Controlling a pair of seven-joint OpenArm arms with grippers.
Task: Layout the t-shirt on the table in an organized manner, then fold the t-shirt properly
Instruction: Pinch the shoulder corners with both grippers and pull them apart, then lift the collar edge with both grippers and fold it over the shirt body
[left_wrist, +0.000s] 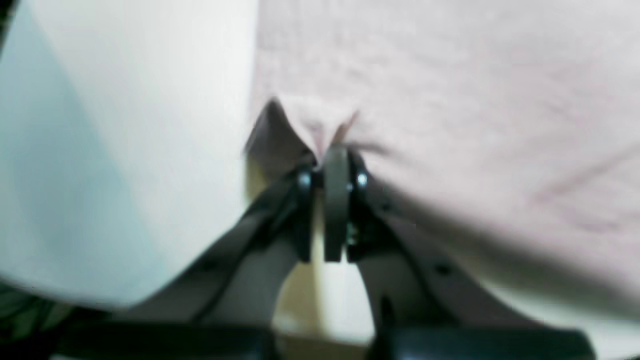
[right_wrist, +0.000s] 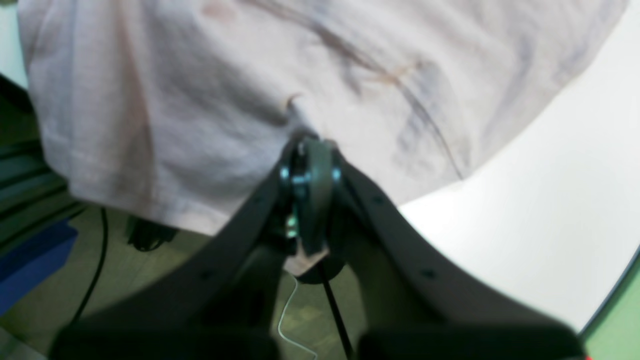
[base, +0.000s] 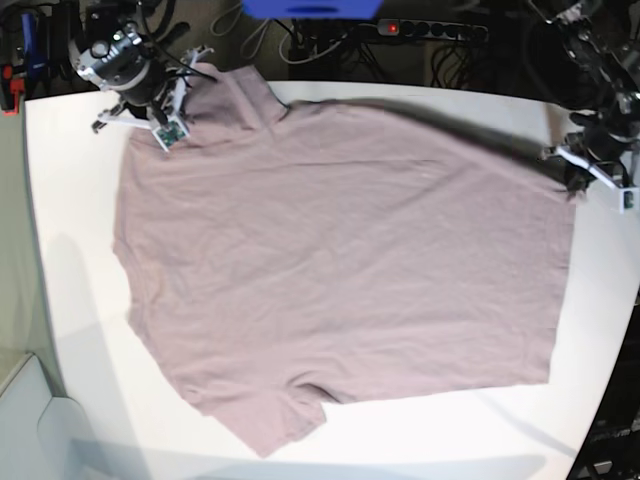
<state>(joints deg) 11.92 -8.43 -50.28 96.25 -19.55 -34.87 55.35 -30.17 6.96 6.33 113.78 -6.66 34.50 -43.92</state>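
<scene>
The dusty-pink t-shirt (base: 340, 270) lies spread almost flat across the white table (base: 70, 300), one sleeve pointing to the near edge. My right gripper (base: 185, 95) is at the shirt's far left corner, and in the right wrist view it (right_wrist: 309, 145) is shut on a pinch of the cloth (right_wrist: 200, 100), which hangs past the table edge (right_wrist: 550, 200). My left gripper (base: 575, 175) sits at the shirt's right edge. Seen from the left wrist, it (left_wrist: 334, 150) is shut on a small raised fold of the shirt (left_wrist: 450, 100) beside bare table (left_wrist: 150, 150).
A power strip with a red light (base: 420, 28), a blue object (base: 310, 8) and tangled cables lie beyond the table's far edge. Beside the table's near left corner are green floor and a pale box (right_wrist: 30, 260).
</scene>
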